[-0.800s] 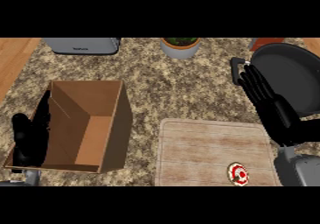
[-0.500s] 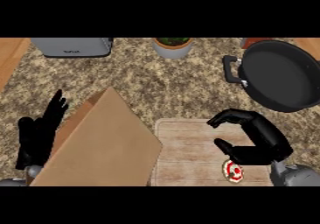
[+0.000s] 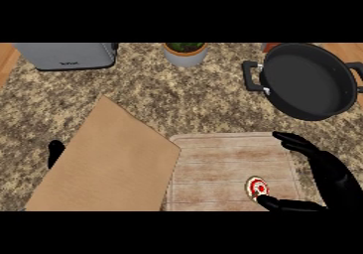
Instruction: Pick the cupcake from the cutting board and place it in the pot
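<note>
Head view. The small round cupcake with a red-and-white top (image 3: pixel 258 187) sits near the near right corner of the pale wooden cutting board (image 3: pixel 227 158). The black right hand (image 3: pixel 335 179) is spread wide about it, thumb just beside it, holding nothing. The black left hand (image 3: pixel 55 152) is mostly hidden by the brown cardboard box (image 3: pixel 104 163); its state cannot be told. The black two-handled pot (image 3: pixel 309 79) stands at the counter's far right edge.

Assessment: this is the approach step, with the grasp not yet made. The next move calls for closing round the cupcake, then lifting it toward the pot.
</note>
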